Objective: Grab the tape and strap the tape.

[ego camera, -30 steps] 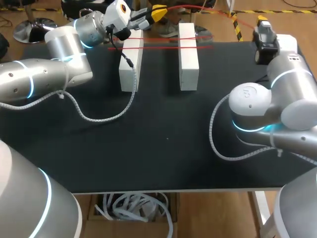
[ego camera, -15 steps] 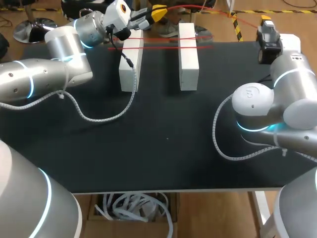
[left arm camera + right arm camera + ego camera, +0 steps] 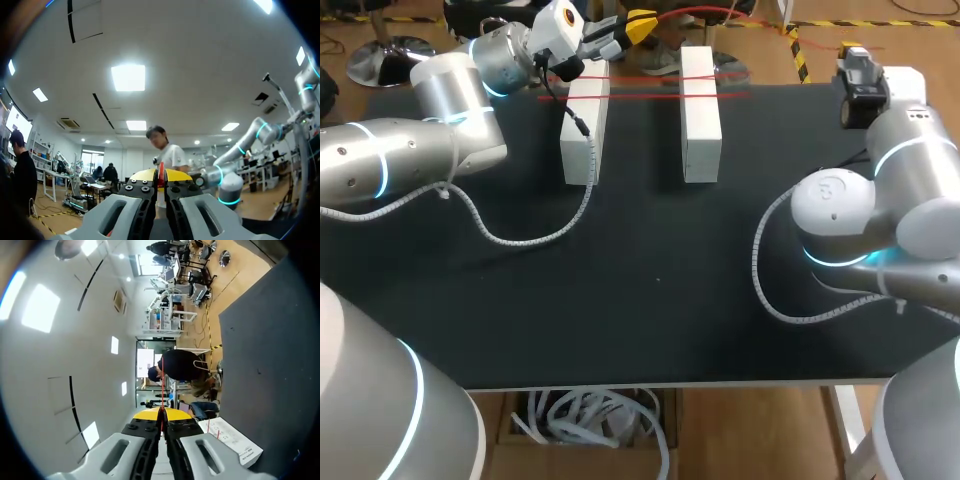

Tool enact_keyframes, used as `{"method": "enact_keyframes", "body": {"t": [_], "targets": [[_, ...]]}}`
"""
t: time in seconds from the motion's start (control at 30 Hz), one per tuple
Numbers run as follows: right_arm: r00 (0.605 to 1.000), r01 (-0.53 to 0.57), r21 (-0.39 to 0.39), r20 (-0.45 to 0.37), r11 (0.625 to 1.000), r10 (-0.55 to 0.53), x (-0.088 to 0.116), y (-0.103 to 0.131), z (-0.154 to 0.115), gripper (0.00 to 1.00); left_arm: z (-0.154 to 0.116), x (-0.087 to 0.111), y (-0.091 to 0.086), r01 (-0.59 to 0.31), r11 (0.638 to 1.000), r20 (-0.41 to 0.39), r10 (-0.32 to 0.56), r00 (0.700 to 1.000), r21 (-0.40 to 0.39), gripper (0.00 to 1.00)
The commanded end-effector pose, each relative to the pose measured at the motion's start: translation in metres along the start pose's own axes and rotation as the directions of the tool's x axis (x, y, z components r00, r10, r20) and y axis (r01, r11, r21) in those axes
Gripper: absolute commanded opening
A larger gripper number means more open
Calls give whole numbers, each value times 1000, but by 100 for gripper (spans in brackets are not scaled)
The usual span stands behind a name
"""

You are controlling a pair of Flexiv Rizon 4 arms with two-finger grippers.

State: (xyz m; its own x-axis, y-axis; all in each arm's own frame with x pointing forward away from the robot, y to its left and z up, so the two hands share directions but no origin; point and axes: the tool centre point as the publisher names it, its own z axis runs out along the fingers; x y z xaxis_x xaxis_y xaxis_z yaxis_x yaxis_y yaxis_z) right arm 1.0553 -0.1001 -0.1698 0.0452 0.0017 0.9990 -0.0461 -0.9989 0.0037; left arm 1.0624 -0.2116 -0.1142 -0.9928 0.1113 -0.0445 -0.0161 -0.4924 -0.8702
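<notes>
Left tool [image 3: 640,20] is up over the far edge of the tabletop [image 3: 650,270], just beyond the left white block [image 3: 583,135]. Its yellow tips are pinched tight on the red tape [image 3: 640,76], and its wrist view shows the strand squeezed right between them. Moving across, two runs of that tape lie over the tops of both blocks near their far ends, bridging the gap to the right white block [image 3: 700,120]. A loose length arcs off from the left tool, out past the tabletop's far edge and away to the right. Over at the far right corner, the right tool [image 3: 852,50] is raised too, fingers closed on the thin red strand, as its own camera shows. By my reading we're mid-strap: grab done, two passes laid, tape held at both sides. Next, I'd say, comes another pass over the blocks or a pull to tighten. Either way both arms must move together, strand taut, without dragging the blocks out of line.
</notes>
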Motion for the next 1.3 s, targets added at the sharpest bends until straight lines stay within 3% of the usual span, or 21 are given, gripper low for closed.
{"method": "enact_keyframes", "body": {"t": [0.03,0.37,0.57,0.73,0.83,0.9,1.03,1.27,1.3], "targets": [[1000,10,13,-7,1000,-10,2,0,-2,0,-1,-2,1,1,1000,-4,-1,1000,3,0],[999,27,28,-28,999,-27,2,-3,-2,0,-1,-2,1,1,1000,-4,-1,1000,3,0],[999,27,28,-28,999,-27,2,-3,-2,0,-7,-1,-4,20,980,23,-15,1000,-200,0],[999,27,28,-28,999,-27,2,-3,-2,0,-7,0,-9,7,959,19,-2,1000,-284,0],[999,27,28,-28,999,-27,2,-3,-2,0,-5,1,-8,12,918,30,0,1000,-396,0],[999,27,28,-28,999,-27,2,-3,-2,0,-6,2,-5,31,865,69,4,998,-500,0],[999,27,28,-28,999,-27,2,-3,-2,0,-2,4,-2,28,816,51,2,999,-577,0],[999,27,28,-28,999,-27,2,-3,-2,0,5,5,2,17,687,39,17,999,-726,0],[999,27,28,-28,999,-27,2,-3,-2,0,6,5,3,11,686,28,13,1000,-727,0]]}}
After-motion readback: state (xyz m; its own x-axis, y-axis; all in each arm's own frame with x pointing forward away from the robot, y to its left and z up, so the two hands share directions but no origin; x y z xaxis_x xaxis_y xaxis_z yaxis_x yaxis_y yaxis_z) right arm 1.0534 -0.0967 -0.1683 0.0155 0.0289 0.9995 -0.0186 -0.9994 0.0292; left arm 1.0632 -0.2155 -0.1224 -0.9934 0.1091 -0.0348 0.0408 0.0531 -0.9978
